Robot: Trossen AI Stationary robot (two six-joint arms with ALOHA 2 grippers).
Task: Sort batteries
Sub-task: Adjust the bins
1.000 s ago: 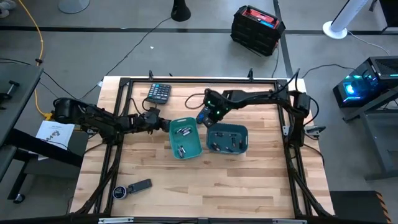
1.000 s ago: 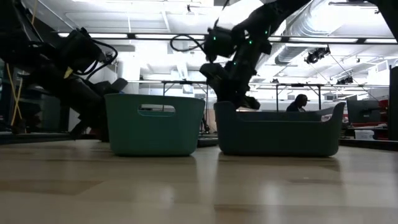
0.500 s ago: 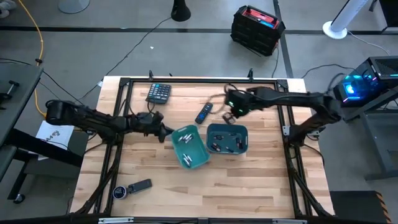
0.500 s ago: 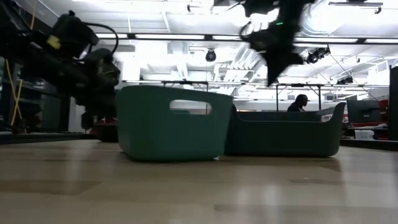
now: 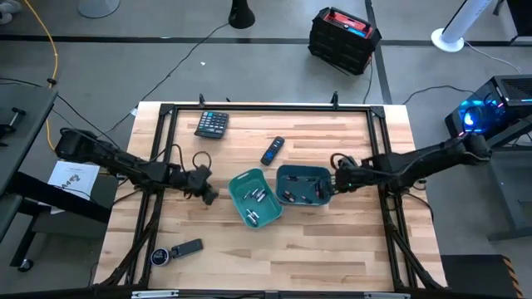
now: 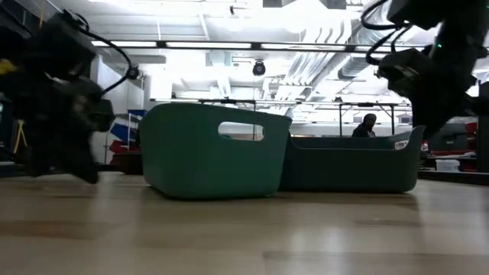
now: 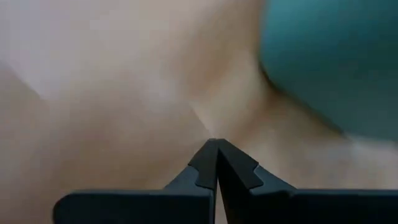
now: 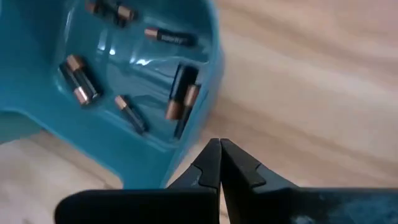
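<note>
Both arms are close to the two bins: left gripper (image 5: 209, 194) and right gripper (image 5: 335, 179) are closed and empty. The batteries (image 5: 253, 196) look sorted.

Wooden table (image 5: 332, 249): two teal bins (image 5: 254, 198), calculator (image 5: 212, 124), remote (image 5: 272, 150).

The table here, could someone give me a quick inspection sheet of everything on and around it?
Surface: wooden table, black frame.
Job's things: batteries lie in the left teal bin, turned askew; more in the right teal bin.
Clutter: calculator, remote control, small dark gadget.
Grippers: left gripper shut, beside the left bin; right gripper shut, at the right bin's edge.
Cables: yellow cable on the floor.
Surroundings: black crate; a person far off.
</note>
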